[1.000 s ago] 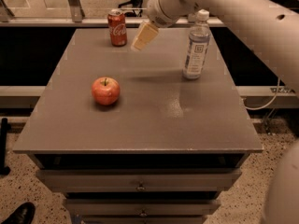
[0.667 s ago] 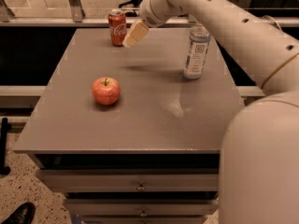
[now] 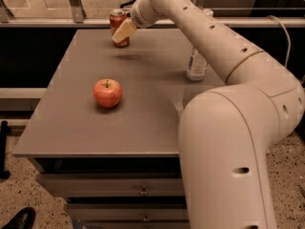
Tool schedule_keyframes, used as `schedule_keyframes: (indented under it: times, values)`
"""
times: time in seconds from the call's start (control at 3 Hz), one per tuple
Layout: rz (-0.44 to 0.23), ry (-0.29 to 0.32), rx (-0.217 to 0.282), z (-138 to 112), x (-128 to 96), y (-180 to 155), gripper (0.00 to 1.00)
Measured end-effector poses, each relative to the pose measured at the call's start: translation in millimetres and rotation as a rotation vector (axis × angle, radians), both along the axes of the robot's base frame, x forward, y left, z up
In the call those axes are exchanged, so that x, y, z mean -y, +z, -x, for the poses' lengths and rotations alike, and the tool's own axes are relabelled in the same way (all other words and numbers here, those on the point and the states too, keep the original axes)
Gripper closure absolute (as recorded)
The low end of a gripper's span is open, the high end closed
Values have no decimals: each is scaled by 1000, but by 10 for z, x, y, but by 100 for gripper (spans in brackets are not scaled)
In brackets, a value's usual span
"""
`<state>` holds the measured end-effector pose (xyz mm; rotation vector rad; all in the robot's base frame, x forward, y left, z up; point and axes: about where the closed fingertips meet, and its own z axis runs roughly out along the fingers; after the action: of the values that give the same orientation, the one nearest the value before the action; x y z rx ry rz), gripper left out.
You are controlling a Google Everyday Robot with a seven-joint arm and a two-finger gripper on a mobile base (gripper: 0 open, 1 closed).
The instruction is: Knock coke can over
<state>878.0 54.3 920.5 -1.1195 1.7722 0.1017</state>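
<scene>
Since the task turns on tipping an upright can, the relation that matters is the one between the gripper (image 3: 123,33) and the coke can (image 3: 117,19). The can is seen standing on its base, long axis vertical, near the far left corner of the grey table (image 3: 143,109). The gripper is reached across from the right and held at the can's right side, level with its upper part, overlapping it in the camera view. Whether contact is made cannot be told. The gripper's tan tip is fully open, and nothing is held in it. A sideways push toward the left of the view, applied above the can's middle, is judged to be what is called for. The apple (image 3: 107,93) and the water bottle (image 3: 196,66) are well apart from it.
</scene>
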Motion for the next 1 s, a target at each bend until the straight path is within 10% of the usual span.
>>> schedule_keyframes:
  times: [0.67,1.0]
  values:
    - [-178,-84,-62,-188,-246,-151,0]
    - [-276,-80,-95,-149,-372,-154,15]
